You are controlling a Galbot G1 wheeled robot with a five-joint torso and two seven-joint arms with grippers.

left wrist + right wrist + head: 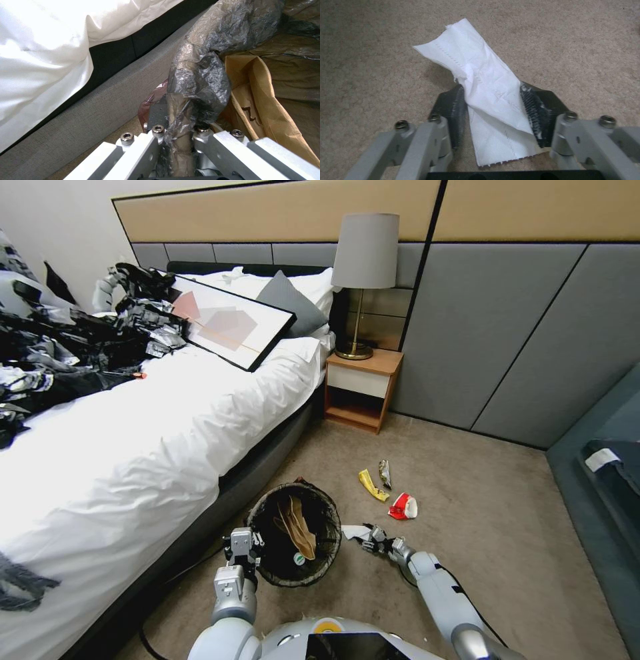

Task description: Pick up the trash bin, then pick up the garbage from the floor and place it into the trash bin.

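Head view, stock as I read it from the remote station. Item one: the trash bin (pixel 295 533), round, black-lined, standing or hanging on the carpet just beside the bed's (pixel 133 447) long edge. My left pincer (pixel 244 548) is clamped on its rim; the left wrist view shows the bag-wrapped rim (pixel 196 82) pinched between closed jaws. I judge the bin light but the liner slick and crinkly, so the hold belongs on the hard rim under the bag, not on loose film. A brown paper bag (pixel 298 527) already lies inside.

Item two: white paper scrap (pixel 486 85), on the floor just right of the bin. My right pincer (pixel 369 540) straddles it, jaws apart, the pads (pixel 533 112) on either side of the sheet without squeezing. Feather-light, limp, tears easily; I would take it mid-fold, where the layers double.

Item three: yellow wrapper (pixel 372 485), silvery wrapper (pixel 385 472), red-and-white pack (pixel 403 507), clustered farther out toward the nightstand (pixel 363 387).

Not determinable: whether the bin's base touches the carpet; the bin's brown wall, hidden under liner; dark clutter across the bed's far corner.
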